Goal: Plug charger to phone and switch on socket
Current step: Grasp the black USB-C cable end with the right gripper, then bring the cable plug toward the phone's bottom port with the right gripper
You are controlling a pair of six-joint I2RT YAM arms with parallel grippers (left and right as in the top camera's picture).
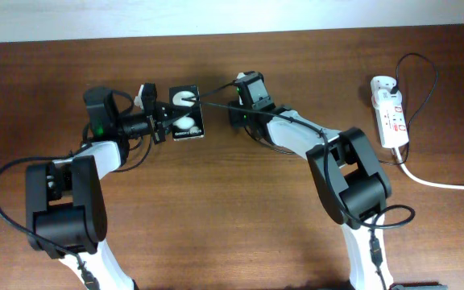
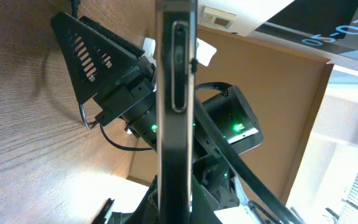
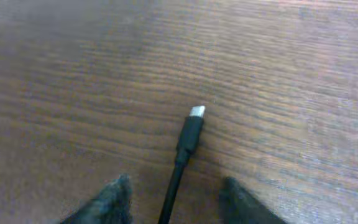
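- Left claw pinches the phone at the back middle of the table.
- Right claw sits just beside the phone, its fingers spread either side of the charger; the plug tip points over wood.
- From the left wrist, the right arm crowds close behind the phone's edge.
- Well apart at the right lies the socket, its white cord trailing off.
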